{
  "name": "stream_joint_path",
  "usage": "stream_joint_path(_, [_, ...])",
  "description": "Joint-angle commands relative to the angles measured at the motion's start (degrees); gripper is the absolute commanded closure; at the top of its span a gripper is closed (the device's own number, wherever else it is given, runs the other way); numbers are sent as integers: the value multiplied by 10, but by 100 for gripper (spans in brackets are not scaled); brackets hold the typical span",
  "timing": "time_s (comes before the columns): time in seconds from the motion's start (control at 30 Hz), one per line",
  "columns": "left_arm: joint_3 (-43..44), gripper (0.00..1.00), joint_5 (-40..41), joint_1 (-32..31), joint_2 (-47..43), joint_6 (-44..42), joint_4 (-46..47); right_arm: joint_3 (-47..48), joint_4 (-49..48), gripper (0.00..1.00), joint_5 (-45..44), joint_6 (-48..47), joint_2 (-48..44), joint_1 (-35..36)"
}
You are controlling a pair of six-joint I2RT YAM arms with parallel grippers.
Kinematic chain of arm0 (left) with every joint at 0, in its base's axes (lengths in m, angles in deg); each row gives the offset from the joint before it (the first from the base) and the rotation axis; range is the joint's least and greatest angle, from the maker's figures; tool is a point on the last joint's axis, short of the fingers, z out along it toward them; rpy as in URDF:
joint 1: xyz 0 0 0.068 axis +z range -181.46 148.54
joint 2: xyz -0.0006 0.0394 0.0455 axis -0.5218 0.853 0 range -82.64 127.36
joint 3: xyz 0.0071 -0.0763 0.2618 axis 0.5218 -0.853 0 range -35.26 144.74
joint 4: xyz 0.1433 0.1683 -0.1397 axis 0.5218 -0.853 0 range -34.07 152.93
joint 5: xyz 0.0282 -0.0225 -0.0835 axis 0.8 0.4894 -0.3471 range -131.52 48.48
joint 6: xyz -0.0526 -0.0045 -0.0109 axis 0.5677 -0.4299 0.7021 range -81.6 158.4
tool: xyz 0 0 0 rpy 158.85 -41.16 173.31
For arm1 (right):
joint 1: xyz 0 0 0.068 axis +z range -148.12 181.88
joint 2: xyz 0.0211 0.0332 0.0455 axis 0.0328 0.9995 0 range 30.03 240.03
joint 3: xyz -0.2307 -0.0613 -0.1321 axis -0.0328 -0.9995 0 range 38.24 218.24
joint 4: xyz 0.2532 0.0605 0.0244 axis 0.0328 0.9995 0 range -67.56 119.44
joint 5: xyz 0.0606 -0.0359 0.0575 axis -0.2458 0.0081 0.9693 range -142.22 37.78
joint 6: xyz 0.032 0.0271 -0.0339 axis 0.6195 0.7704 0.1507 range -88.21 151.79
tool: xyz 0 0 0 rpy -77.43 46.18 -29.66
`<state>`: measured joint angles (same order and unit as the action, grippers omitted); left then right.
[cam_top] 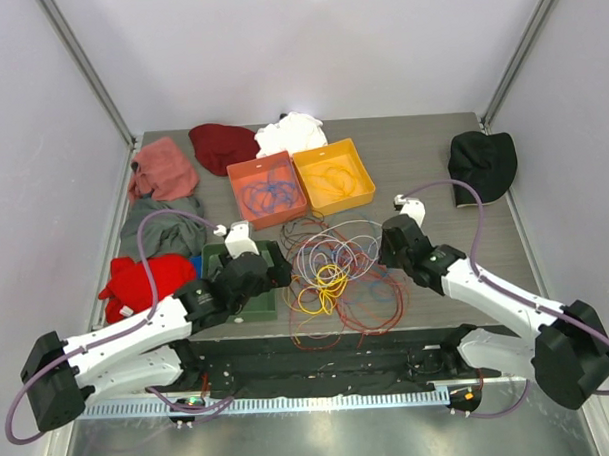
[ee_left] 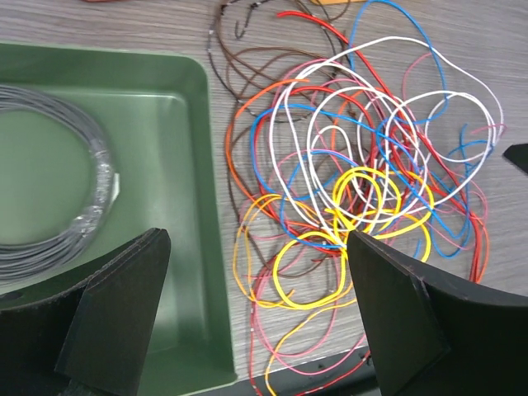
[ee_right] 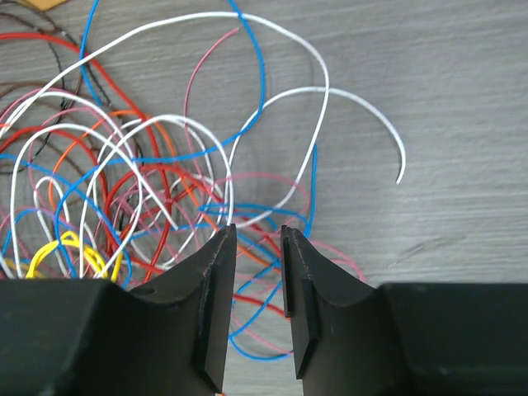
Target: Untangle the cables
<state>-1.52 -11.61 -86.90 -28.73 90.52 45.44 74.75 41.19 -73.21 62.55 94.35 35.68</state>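
One heap of cables [cam_top: 336, 272] between two grippers, with three containers near it.

The tangled cables lie on the table [cam_top: 422, 154] in the middle, close to the front edge: white, red, blue, yellow, orange, pink and brown strands, too crossed to count singly. The left gripper [ee_left: 260, 318] stands wide apart and holds nothing, above the edge of the one green tray [ee_left: 177, 165], where one grey coil [ee_left: 97, 177] lies. The right gripper [ee_right: 257, 305] is at the right side of the heap, its two fingers nearly together. Pink and blue strands show in the narrow gap, and I cannot tell whether they are pinched. Behind the heap are one orange bin [cam_top: 237, 195] and one yellow bin [cam_top: 336, 207], each with cable inside. Six cloths [cam_top: 162, 168] lie along the back and left.
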Motion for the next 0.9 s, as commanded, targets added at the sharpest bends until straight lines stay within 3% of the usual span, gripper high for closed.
stream_joint_path(0.0, [26,7,-19,0,15,5,47,-28,-41,62,22,34,-46,2])
stream_joint_path(0.33, [45,7,-38,0,49,4,53,-39,-86,55,47,23,-43,2])
stream_joint_path(0.5, [39,7,-34,0,40,5,51,-29,-111,55,45,13,19,3])
stream_joint_path(0.6, [35,7,-34,-1,36,8,47,-29,-137,60,49,9,41,2])
stream_joint_path(0.7, [32,7,-30,0,29,10,42,-22,-143,74,46,7,60,2])
stream_joint_path(0.73, [31,7,-28,0,23,10,41,-21,-143,85,46,7,51,2])
stream_joint_path(0.87, [26,7,-22,0,15,11,39,-11,-137,98,48,7,-10,4])
